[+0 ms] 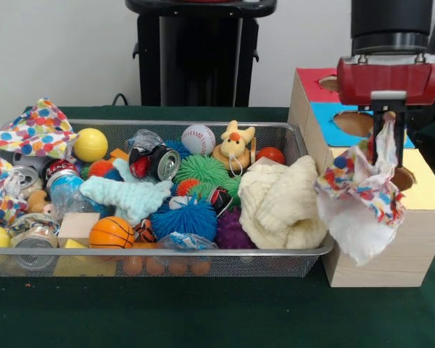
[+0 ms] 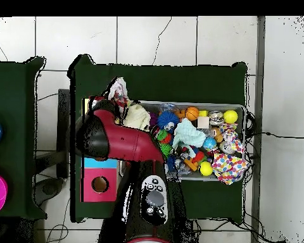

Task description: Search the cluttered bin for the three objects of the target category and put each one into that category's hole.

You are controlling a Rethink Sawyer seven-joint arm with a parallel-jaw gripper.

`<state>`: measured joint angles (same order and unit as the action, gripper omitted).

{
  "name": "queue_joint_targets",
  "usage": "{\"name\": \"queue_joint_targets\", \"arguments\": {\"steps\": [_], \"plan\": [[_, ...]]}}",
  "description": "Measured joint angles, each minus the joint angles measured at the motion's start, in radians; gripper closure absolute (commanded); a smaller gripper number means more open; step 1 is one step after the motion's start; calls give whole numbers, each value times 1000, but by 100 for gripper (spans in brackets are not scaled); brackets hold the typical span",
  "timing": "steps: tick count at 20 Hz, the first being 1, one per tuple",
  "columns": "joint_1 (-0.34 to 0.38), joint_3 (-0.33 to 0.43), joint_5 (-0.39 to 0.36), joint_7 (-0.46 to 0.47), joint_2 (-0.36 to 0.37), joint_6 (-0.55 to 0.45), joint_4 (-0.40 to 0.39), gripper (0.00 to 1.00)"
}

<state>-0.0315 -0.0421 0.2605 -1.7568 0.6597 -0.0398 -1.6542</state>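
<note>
- Front view: the gripper (image 1: 386, 125) hangs above the yellow-topped box (image 1: 420, 190) at the table's right edge, clenched on the top of a polka-dot cloth (image 1: 359, 196) that droops down the box's near-left corner, clear of the bin (image 1: 203, 262).
- The hole (image 1: 402, 177) shows only as a dark sliver behind the cloth; in my judgement the cloth is not yet in it, so this drop is pending.
- A second polka-dot cloth (image 1: 35, 130) lies over the bin's far-left corner, and a third (image 1: 0, 190) hangs on its left edge; both remain to be fetched.
- Whether any cloth already sits inside the box cannot be told.
- Overhead view: the red arm (image 2: 120, 136) covers the yellow box and the hole; only a bunch of the held cloth (image 2: 118, 92) pokes out.
- The cream cloth (image 1: 279, 203) and the mint cloth (image 1: 127, 196) rest untouched in the bin.
</note>
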Motion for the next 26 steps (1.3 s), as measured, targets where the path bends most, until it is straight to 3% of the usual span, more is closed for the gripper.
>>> {"name": "queue_joint_targets", "arguments": {"steps": [11, 16, 17, 21, 26], "plan": [[6, 48, -27, 0, -35, 39, -22, 100], [-37, 24, -12, 0, -35, 36, -30, 100], [-83, -12, 7, 0, -31, 14, -30, 100], [-146, -62, 30, 0, -20, -49, -30, 100], [-229, -127, 64, -2, 13, -207, -30, 100]]}}
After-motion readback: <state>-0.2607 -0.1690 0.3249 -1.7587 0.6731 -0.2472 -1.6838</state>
